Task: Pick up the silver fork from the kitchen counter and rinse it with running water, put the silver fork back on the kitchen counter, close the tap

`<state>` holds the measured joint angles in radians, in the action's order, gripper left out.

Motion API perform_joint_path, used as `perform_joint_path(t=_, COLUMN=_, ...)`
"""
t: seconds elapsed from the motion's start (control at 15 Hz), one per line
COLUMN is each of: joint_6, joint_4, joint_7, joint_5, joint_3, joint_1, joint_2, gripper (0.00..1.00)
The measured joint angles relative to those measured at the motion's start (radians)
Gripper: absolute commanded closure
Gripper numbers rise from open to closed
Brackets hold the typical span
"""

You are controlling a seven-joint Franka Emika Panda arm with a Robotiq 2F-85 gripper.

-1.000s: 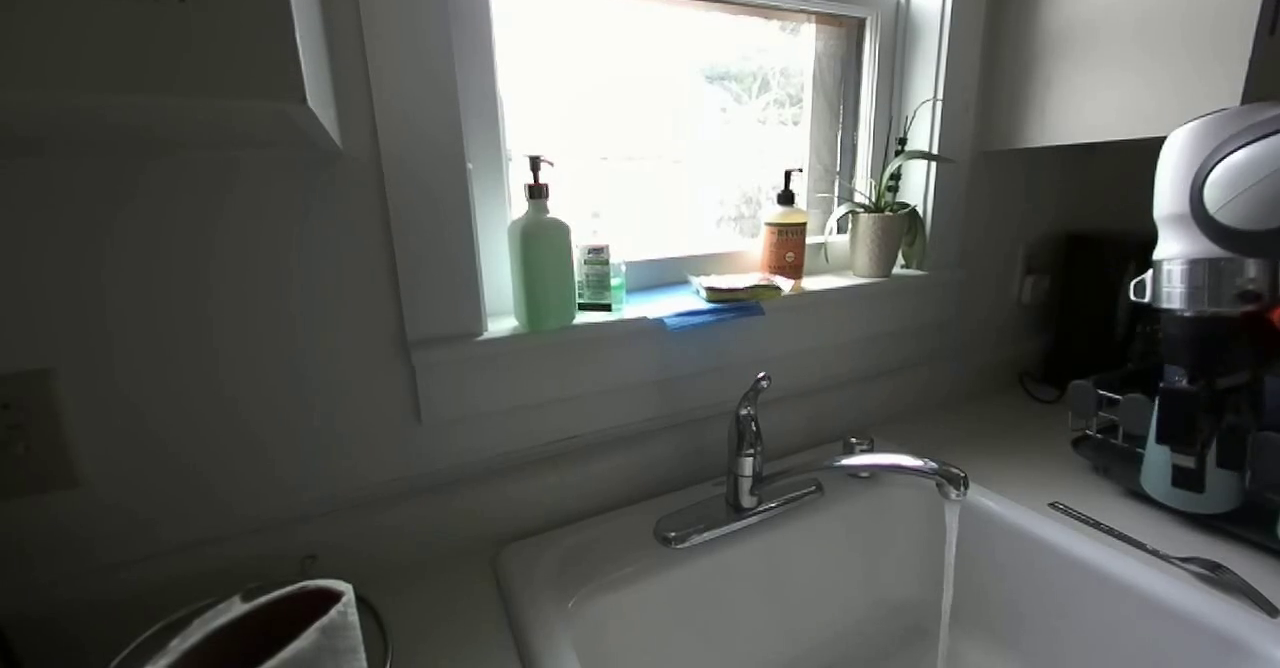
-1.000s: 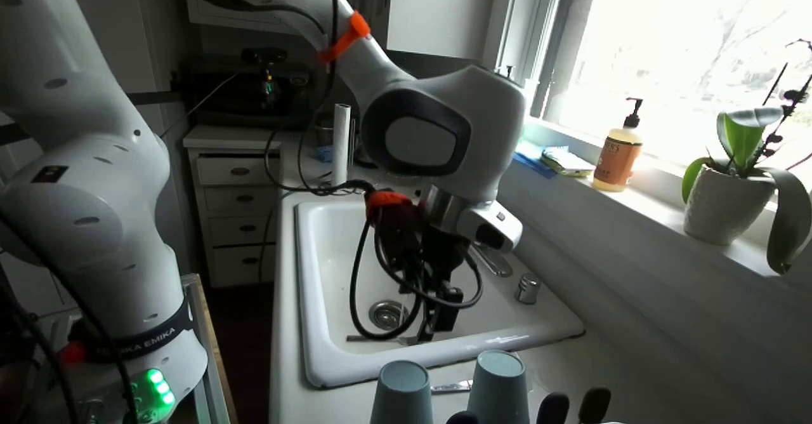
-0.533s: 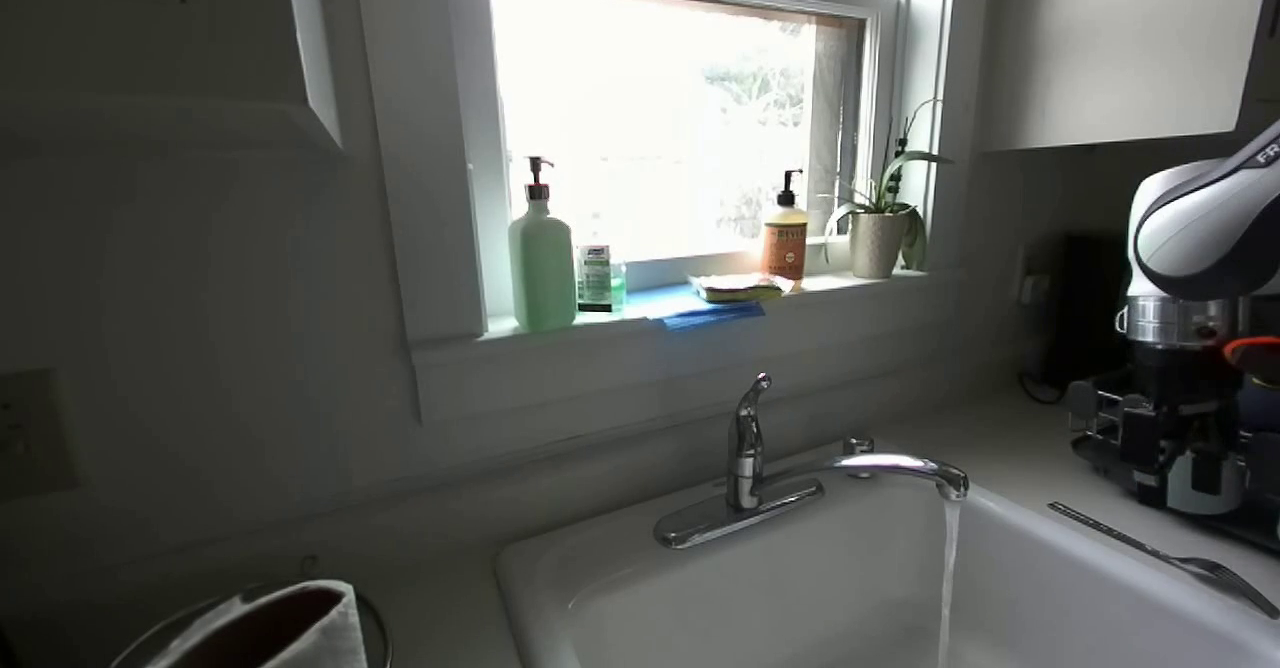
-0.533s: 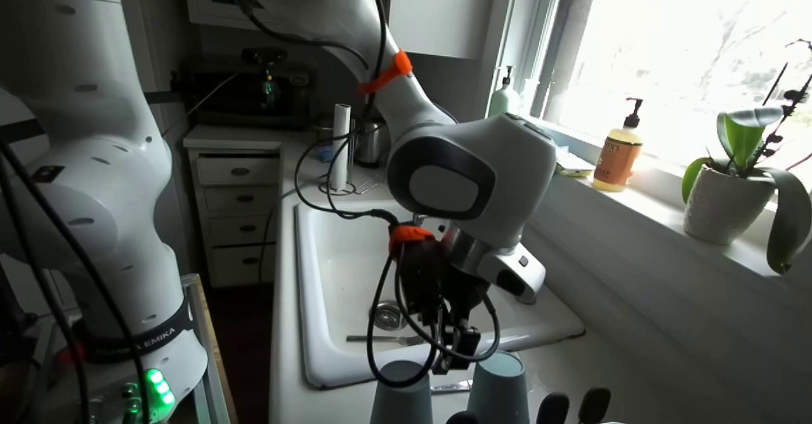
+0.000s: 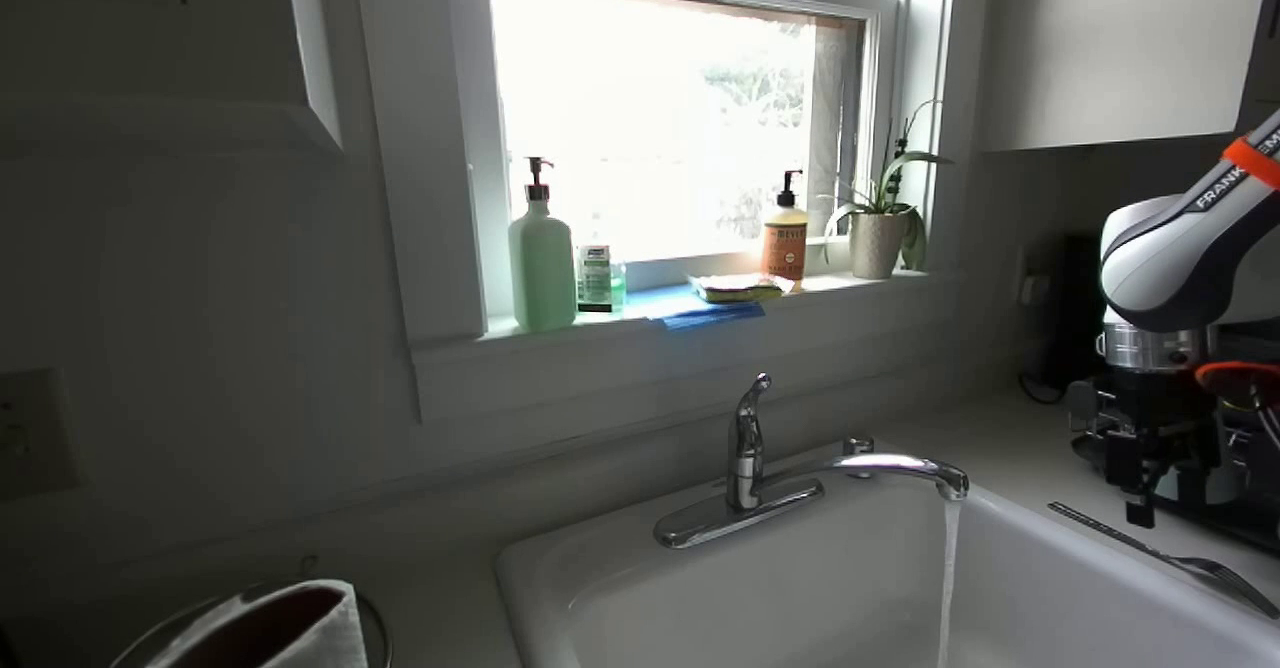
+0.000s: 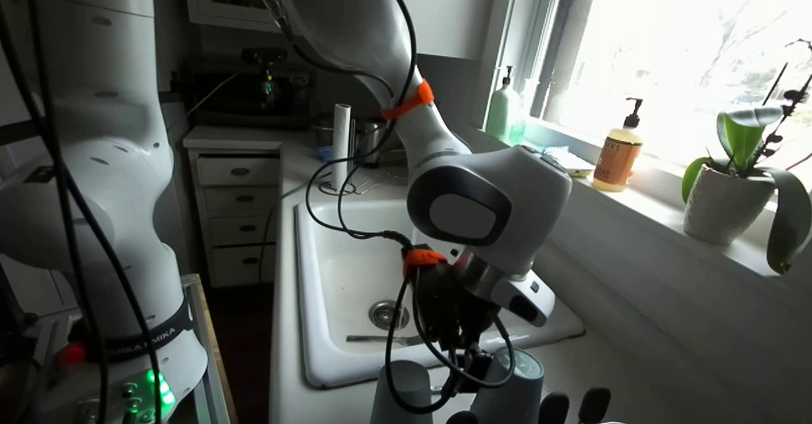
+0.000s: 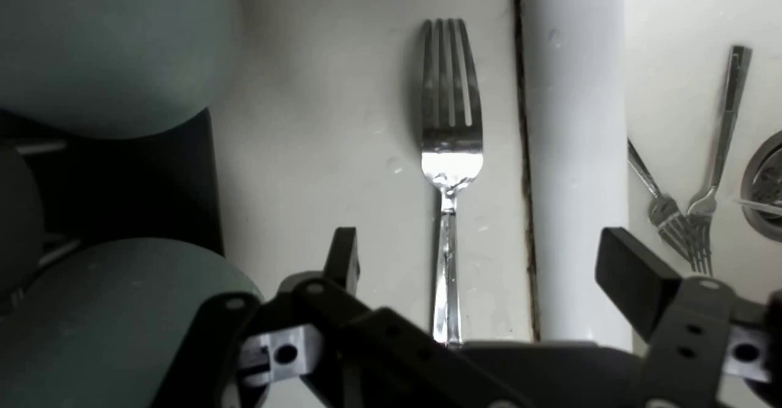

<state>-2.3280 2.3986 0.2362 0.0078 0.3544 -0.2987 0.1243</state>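
Note:
The silver fork (image 7: 449,243) lies on the kitchen counter (image 7: 317,170) beside the sink rim, tines toward the top of the wrist view. It also shows in an exterior view (image 5: 1150,553). My gripper (image 7: 489,264) is open and empty above the counter, with the fork's handle between its fingers. One finger (image 7: 343,258) is over the counter, the other over the sink edge. In an exterior view the gripper (image 5: 1165,493) is low beside the cups. The tap (image 5: 900,463) has its lever upright, and running water (image 5: 948,578) falls from it into the sink.
Pale blue-green cups (image 7: 122,47) stand in a dark rack close to the gripper; one cup (image 6: 517,392) leans against it or close by. Two other forks (image 7: 730,115) lie in the sink near the drain. Bottles and a plant (image 5: 875,238) stand on the sill.
My gripper has moved lower, out from over the sink to above the counter by the cups. One cup has shifted and tilted a little. The water and the fork have not changed.

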Motion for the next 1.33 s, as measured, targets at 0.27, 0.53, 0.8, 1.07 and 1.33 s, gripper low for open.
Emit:
perform_joint_path(t=0.27, joint_6=0.0, joint_4=-0.012, joint_7=0.0, joint_5=-0.002, joint_3=-0.005, joint_1=0.0, joint_2=0.032, gripper=0.48)
perform_joint_path(t=0.53, joint_6=-0.012, joint_4=-0.018, joint_7=-0.004, joint_5=-0.002, joint_3=-0.005, joint_1=-0.001, joint_2=0.058, gripper=0.15)
perform_joint_path(t=0.8, joint_6=-0.077, joint_4=-0.015, joint_7=-0.025, joint_5=-0.002, joint_3=-0.015, joint_1=0.0, joint_2=0.079, gripper=0.35)
perform_joint_path(t=1.07, joint_6=-0.138, joint_4=-0.015, joint_7=-0.029, joint_5=-0.003, joint_3=-0.018, joint_1=-0.001, joint_2=0.091, gripper=0.56)
perform_joint_path(t=1.33, joint_6=-0.164, joint_4=-0.015, joint_7=-0.032, joint_5=-0.004, joint_3=-0.018, joint_1=-0.001, joint_2=0.099, gripper=0.35)
